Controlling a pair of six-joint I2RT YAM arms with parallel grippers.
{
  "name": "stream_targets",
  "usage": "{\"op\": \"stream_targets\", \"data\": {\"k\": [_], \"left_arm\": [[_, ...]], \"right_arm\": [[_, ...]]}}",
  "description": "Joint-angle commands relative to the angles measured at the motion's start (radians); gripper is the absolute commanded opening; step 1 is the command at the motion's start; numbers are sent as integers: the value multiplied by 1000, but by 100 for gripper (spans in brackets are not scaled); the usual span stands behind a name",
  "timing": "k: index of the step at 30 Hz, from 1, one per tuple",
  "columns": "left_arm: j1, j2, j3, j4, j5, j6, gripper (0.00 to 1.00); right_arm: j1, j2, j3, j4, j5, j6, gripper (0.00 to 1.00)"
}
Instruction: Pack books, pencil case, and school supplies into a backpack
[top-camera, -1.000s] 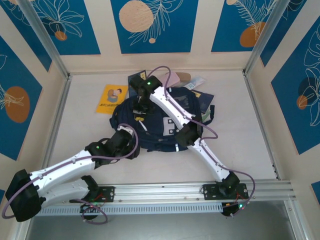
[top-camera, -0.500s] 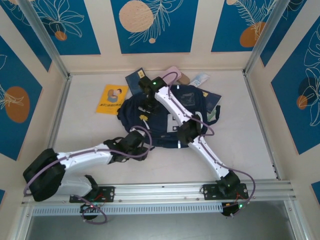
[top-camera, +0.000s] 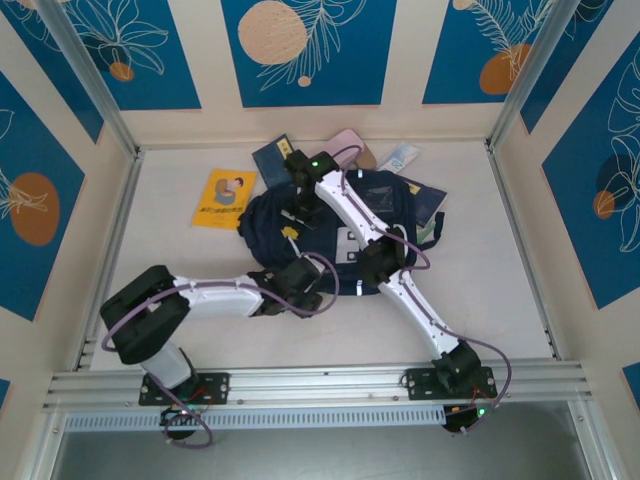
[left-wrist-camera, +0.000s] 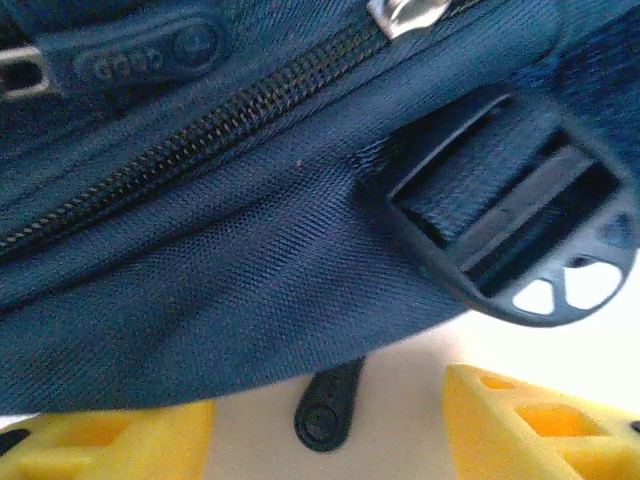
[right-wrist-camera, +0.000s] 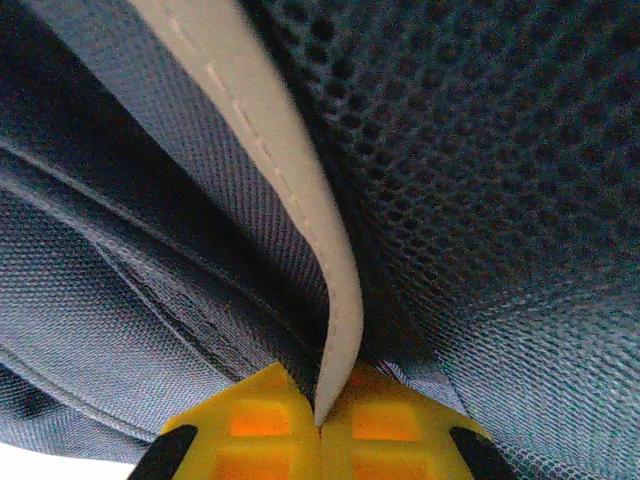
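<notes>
- Find the large dark navy fabric backpack (top-camera: 262, 228) with thin white stripes. It lies at the centre of the pale tabletop (top-camera: 180, 260), under both arms.
- Check the right gripper (top-camera: 290, 232). It sits over the 9 o'clock half of the backpack.
- In the right wrist view, the right gripper (right-wrist-camera: 320, 425) has its yellow fingers pressed together. They pinch the lower end of a pale grey stitched strip (right-wrist-camera: 290, 200) on the backpack. Dark mesh fabric lies at 1 to 3 o'clock of the strip.
- Check the left gripper (top-camera: 305, 285). It sits at the 6 o'clock edge of the backpack.
- In the left wrist view, the left gripper (left-wrist-camera: 330, 400) is spread. Its yellow fingers (left-wrist-camera: 100, 445) stand at 7 and 5 o'clock of the frame and clamp nothing.
- A small black pull tab (left-wrist-camera: 322, 425) lies on the table between those fingers, and the backpack hem is just beyond them.
- A black plastic buckle (left-wrist-camera: 520, 230) sits at 3 o'clock, and a dark zipper (left-wrist-camera: 200, 140) runs across at 10 o'clock.
- Around the backpack in the top view you can see these items:
  - the orange-yellow book with a cartoon figure (top-camera: 225, 198) at 9 o'clock, just beside the backpack
  - a dark navy book with a pale label (top-camera: 272, 158) at 11 o'clock
  - the pale pink oblong pencil case (top-camera: 345, 140) at 12 o'clock
  - the slim white-and-light-blue printed packet (top-camera: 400, 158) at 1 o'clock
  - a second dark navy book (top-camera: 425, 200) at 2 o'clock, touching the backpack
</notes>
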Motion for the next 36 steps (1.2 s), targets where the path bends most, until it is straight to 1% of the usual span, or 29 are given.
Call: {"op": "stream_targets", "data": {"k": [1, 4, 7, 9, 11, 14, 21, 27, 31, 36], "left_arm": [[-10, 53, 29, -6, -74, 28, 54], [-10, 85, 30, -15, -85, 34, 41], [-10, 112, 40, -32, -75, 33, 21], [-9, 119, 43, -47, -71, 30, 11], [-8, 106, 40, -66, -82, 24, 6], [-4, 57, 17, -88, -97, 22, 1], [29, -81, -60, -136, -96, -16, 0], [81, -168, -108, -185, -86, -50, 0], [128, -258, -115, -237, -76, -58, 0], [183, -419, -94, -323, -37, -65, 0]], "right_arm": [[-12, 68, -18, -180, 23, 68, 0], [-6, 69, -11, -190, 32, 62, 0], [1, 66, -12, -193, 43, 47, 0], [3, 60, -15, -192, 53, 40, 0], [3, 51, -16, -192, 70, 32, 0], [2, 34, -19, -192, 104, 5, 0], [5, -14, -43, -192, 176, -82, 0], [15, -34, -36, -192, 189, -161, 0], [38, -56, -2, -192, 203, -265, 0], [79, -135, 1, -192, 237, -399, 0]]}}
